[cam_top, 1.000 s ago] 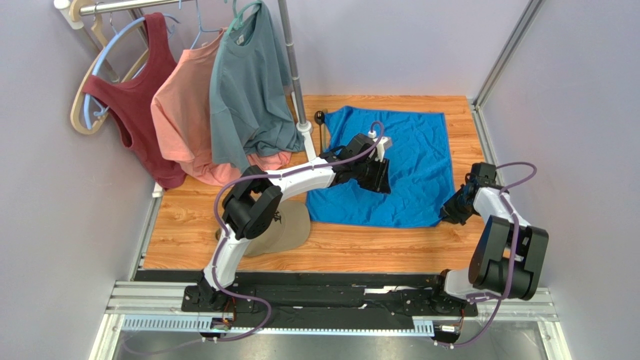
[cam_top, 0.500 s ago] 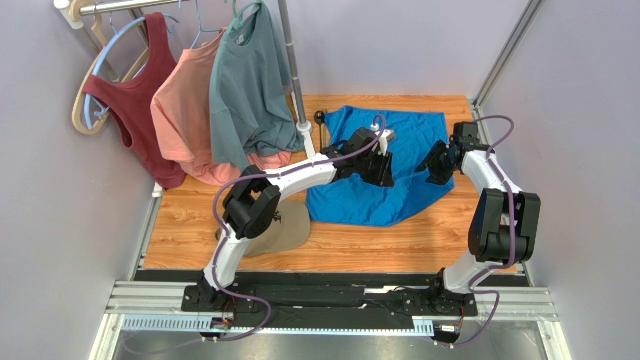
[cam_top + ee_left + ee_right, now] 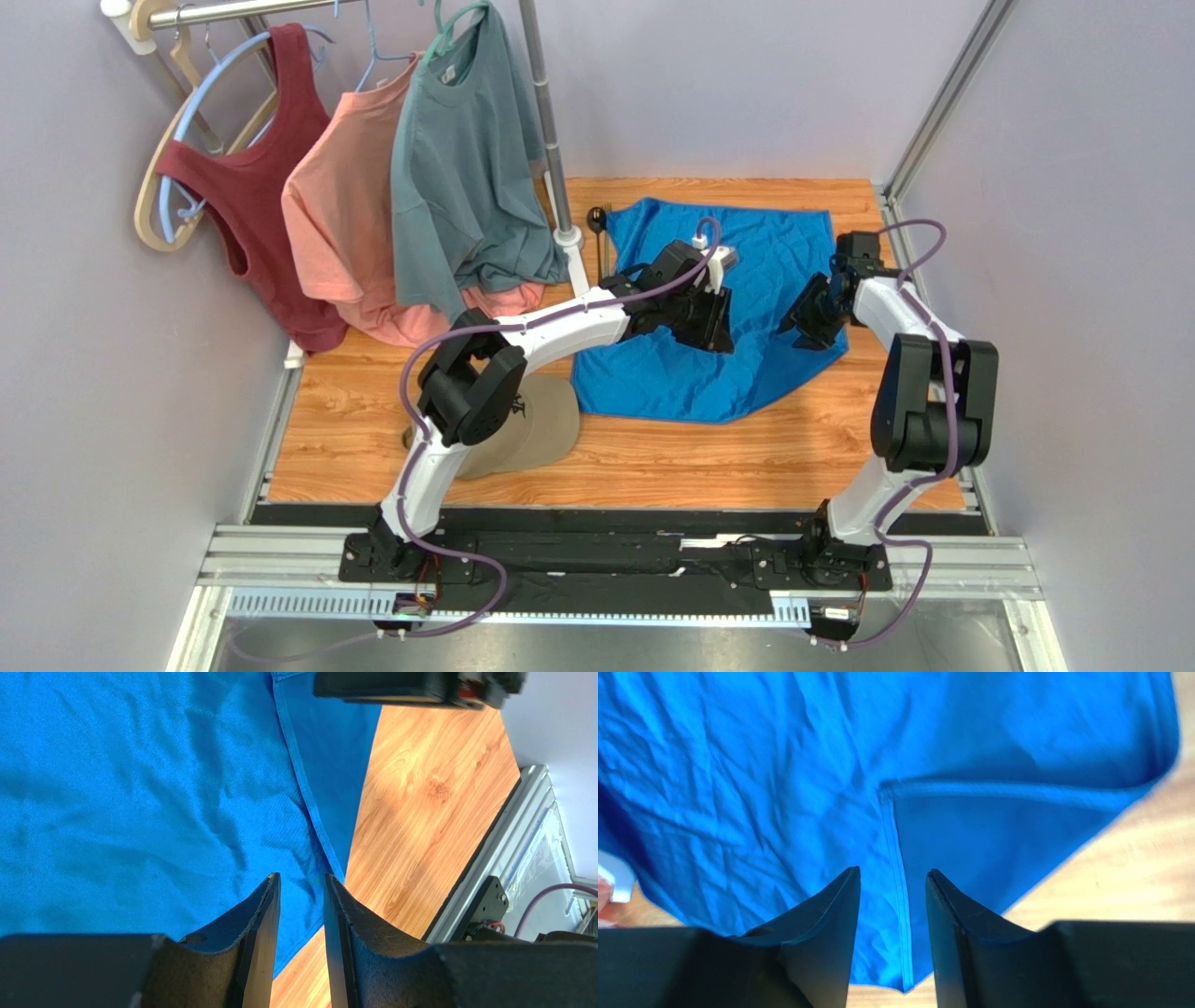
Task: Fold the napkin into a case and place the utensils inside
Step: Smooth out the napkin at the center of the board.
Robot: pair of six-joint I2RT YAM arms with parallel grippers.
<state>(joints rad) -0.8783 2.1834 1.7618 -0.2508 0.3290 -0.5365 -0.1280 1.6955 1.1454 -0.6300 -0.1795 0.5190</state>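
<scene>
The bright blue napkin [image 3: 758,252] lies on the wooden table [image 3: 470,489], its near right corner folded in as a flap [image 3: 1004,833]. My left gripper [image 3: 709,319] is over the napkin's middle, jaws a little apart with nothing between them [image 3: 301,878]; cloth [image 3: 140,777] and the flap's hem show below. My right gripper [image 3: 811,322] hangs over the folded flap, open and empty [image 3: 893,873], the hem running under the gap. A dark spoon [image 3: 601,224] lies by the napkin's far left corner, next to the rack pole.
A clothes rack pole [image 3: 547,126] stands at the back left, with a maroon top, a pink shirt and a grey-teal T-shirt [image 3: 456,168] hanging on it. A tan cap [image 3: 547,427] lies under the left arm. Metal rails [image 3: 898,238] edge the table on the right.
My right gripper carried the napkin's near right corner up and inward, laid it over as a flap and opened. The left arm has stayed put.
</scene>
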